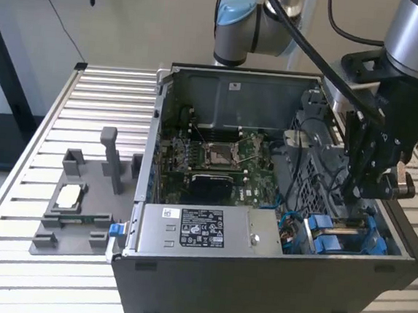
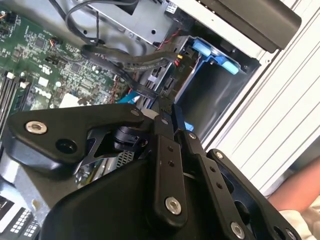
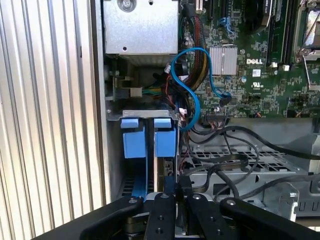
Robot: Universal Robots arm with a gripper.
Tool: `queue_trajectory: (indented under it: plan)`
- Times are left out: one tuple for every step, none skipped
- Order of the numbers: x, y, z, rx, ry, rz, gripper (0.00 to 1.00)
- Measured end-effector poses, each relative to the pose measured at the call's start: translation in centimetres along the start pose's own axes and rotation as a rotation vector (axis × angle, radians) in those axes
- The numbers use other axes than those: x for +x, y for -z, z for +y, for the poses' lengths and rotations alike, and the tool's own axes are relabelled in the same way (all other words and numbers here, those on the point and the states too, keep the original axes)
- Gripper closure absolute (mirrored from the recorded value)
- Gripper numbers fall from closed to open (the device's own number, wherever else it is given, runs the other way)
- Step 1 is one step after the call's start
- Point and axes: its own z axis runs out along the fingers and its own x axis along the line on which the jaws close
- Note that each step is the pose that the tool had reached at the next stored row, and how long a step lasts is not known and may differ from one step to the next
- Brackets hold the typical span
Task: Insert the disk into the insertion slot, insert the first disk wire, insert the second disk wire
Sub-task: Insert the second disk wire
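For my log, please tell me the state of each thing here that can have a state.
Case: side open, lying on the table.
Disk: in the slot, blue tabs facing out.
Blue wire: loose loop over the board.
Gripper: fingers together, low by the disk.

A pale wall (image 1: 133, 18) stands behind a ribbed aluminium table (image 1: 41, 149), evenly lit.

Blue carrier tabs (image 3: 150, 137) in grey bay; tool (image 3: 175, 192) just beside
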Motion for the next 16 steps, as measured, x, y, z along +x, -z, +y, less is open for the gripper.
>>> queue_trajectory:
  plan:
    - [0.01,-0.2,-0.04,0.0,0.0,0.0,0.84]
    - [0.03,-0.38,-0.09,0.0,0.0,0.0001,0.84]
    - [0.04,-0.57,-0.15,0.0,0.0,0.0,0.84]
    - [0.05,-0.77,-0.22,0.0,0.0,-0.0001,0.84]
    - [0.07,-1.15,-0.37,0.0,0.0,0.0001,0.84]
    - [0.08,-1.35,-0.45,-0.0001,0.0,0.0,0.84]
    - [0.09,-1.54,-0.51,-0.0001,0.0,0.0001,0.84]
    - [0.1,-1.72,-0.56,-0.0004,0.0,0.0,0.84]
    - [0.11,-1.92,-0.59,-0.0009,0.0,0.0,0.84]
    - [0.12,-2.09,-0.62,-0.0017,0.0,0.0,0.84]
    - [0.12,-2.23,-0.63,-0.0028,0.0,0.0,0.84]
    - [0.13,-2.36,-0.64,-0.0048,0.0,-0.0001,0.84]
    - [0.13,-2.46,-0.63,-0.0076,0.0,0.0002,0.84]
    - [0.14,-2.57,-0.63,-0.0107,0.0,0.0002,0.84]
    - [0.14,-2.67,-0.62,-0.014,-0.001,0.0003,0.84]
    - [0.14,-2.77,-0.62,-0.0171,-0.001,0.0005,0.84]
